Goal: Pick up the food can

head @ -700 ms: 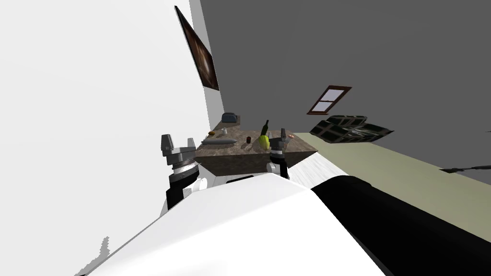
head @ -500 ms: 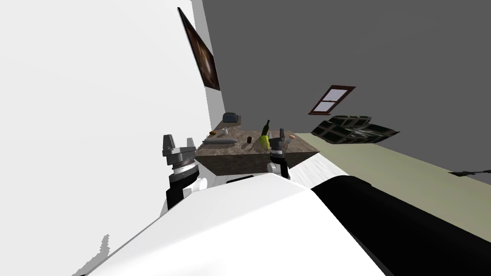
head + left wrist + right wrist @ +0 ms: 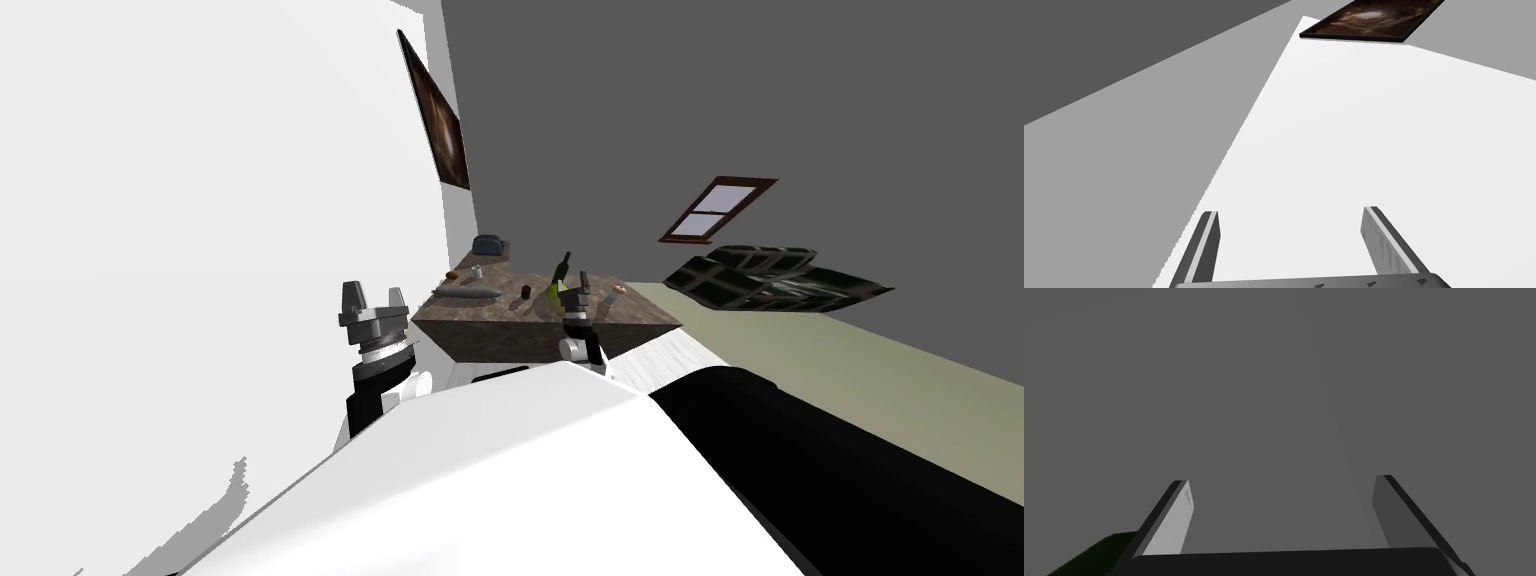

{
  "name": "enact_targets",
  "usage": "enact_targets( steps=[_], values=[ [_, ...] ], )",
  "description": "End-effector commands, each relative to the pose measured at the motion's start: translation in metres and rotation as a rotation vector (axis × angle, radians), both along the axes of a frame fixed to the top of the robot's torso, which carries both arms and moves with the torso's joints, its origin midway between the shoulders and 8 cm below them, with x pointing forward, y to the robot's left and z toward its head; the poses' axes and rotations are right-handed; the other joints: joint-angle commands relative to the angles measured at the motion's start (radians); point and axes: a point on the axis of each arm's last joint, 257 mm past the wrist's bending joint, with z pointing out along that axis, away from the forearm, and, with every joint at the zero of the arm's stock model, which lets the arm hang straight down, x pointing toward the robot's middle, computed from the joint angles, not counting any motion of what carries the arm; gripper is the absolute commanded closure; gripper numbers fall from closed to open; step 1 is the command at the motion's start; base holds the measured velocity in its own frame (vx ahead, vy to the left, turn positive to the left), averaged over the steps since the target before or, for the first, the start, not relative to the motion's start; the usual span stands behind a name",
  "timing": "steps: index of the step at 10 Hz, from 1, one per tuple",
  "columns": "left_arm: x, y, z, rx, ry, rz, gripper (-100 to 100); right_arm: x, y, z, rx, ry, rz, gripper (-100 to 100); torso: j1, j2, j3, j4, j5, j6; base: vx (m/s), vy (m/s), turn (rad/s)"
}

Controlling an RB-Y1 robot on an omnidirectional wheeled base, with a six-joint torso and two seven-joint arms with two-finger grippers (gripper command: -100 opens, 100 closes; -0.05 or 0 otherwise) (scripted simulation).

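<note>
Robot's head camera swung a little over last half second, so whole scene slid toward its right. Framed wall picture (image 3: 445, 125), window (image 3: 718, 208) and table (image 3: 500, 340) shifted together, as one. Seen from head, small dark can (image 3: 526, 292) and green bottle (image 3: 563, 266) now lie nearer right gripper (image 3: 583, 282).

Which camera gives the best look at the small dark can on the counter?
The head view: the can stands on the brown counter, between the long grey object and the green bottle. The wrist views look elsewhere: the left pincer and the right pincer are both open, facing flat surfaces.
</note>
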Motion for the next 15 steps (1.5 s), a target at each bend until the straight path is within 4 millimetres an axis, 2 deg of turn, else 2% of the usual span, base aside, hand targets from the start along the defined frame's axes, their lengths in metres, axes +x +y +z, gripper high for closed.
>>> enact_targets(
  steps=[1, 9, 10, 14, 15],
  values=[
    [0.000, 0.000, 0.000, 0.000, 0.000, 0.000, 0, 0.013, -0.004, -0.011, 0.065, 0.032, 0.037, -100, 0.000, 0.000, 0.000, 0.000, 0.000, 0.000, -0.010, -0.004, 0.171],
    [0.000, 0.000, 0.000, 0.000, 0.000, 0.000, 0, 0.065, -0.027, -0.081, 0.418, 0.182, 0.177, -100, -0.002, 0.000, 0.000, 0.000, 0.000, 0.000, -0.009, -0.021, 0.124],
    [0.000, 0.000, 0.000, 0.000, 0.000, 0.000, 0, 0.065, -0.027, -0.081, 0.418, 0.182, 0.177, -100, -0.002, 0.000, 0.000, 0.000, 0.000, 0.000, -0.005, -0.025, 0.064],
    [0.000, 0.000, 0.000, 0.000, 0.000, 0.000, 0, 0.094, -0.032, -0.124, 0.636, 0.263, 0.241, -100, -0.003, 0.000, 0.000, 0.000, -0.001, 0.001, -0.009, -0.037, 0.122],
    [0.000, 0.000, 0.000, 0.000, 0.000, 0.000, 0, 0.094, -0.032, -0.124, 0.643, 0.262, 0.245, -100, -0.003, 0.000, 0.000, 0.000, -0.001, 0.001, -0.013, -0.037, 0.054]
  ],
)
